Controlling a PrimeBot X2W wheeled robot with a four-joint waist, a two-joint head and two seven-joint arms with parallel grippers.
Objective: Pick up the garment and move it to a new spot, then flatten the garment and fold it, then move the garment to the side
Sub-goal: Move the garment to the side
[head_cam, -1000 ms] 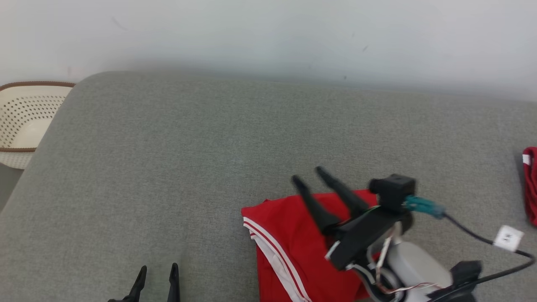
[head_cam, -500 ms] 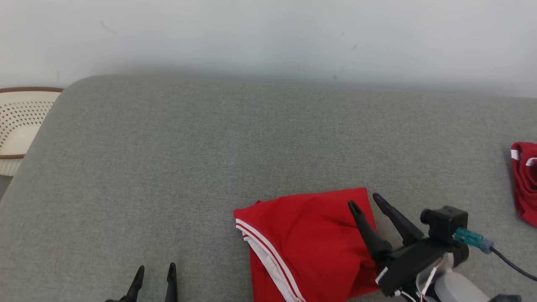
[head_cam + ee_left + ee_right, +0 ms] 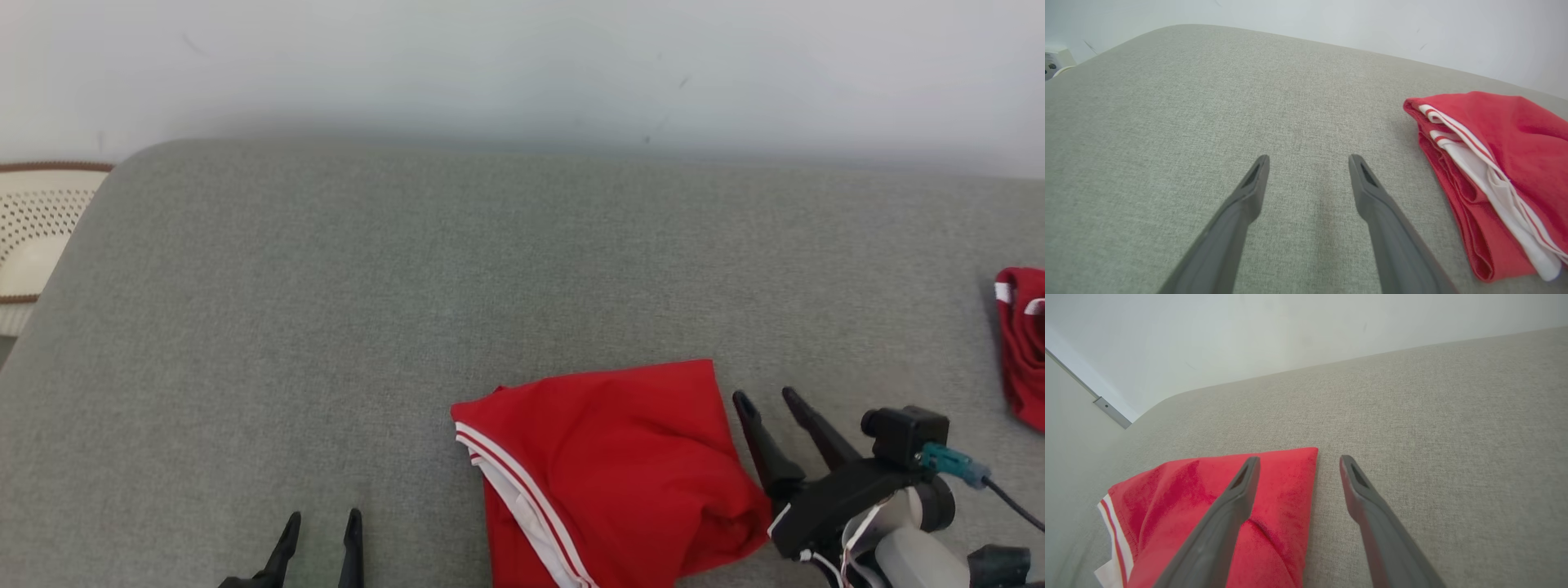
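You have the red garment [image 3: 604,465] lying folded on the grey tabletop [image 3: 326,327]. Its white stripes and a strip of white cloth show along its left edge, and its near part runs out of the head view at the bottom.

Your right gripper [image 3: 765,395] sits just beside the garment's right edge. Its two dark fingers are spread apart with nothing between them, and they point away from you. In the right wrist view this gripper [image 3: 1299,459] straddles the garment's [image 3: 1208,498] far right corner: one finger crosses over the red cloth and the other lies over bare tabletop just past the edge. You cannot tell from these views whether that finger touches the cloth. A black camera block [image 3: 902,429] and a teal plug [image 3: 951,464] with a dark cable ride on the wrist behind it, to the garment's right.

Your left gripper [image 3: 324,516] is well to the left of the garment, jaws wide and empty. In the left wrist view its fingers [image 3: 1308,159] lie over bare grey fabric, with the garment's [image 3: 1494,163] striped edge off to their right.

A second red piece of clothing [image 3: 1020,343] lies far to the garment's right at the picture's edge. A cream perforated basket [image 3: 33,229] stands far to its left, beyond the tabletop's rounded corner.
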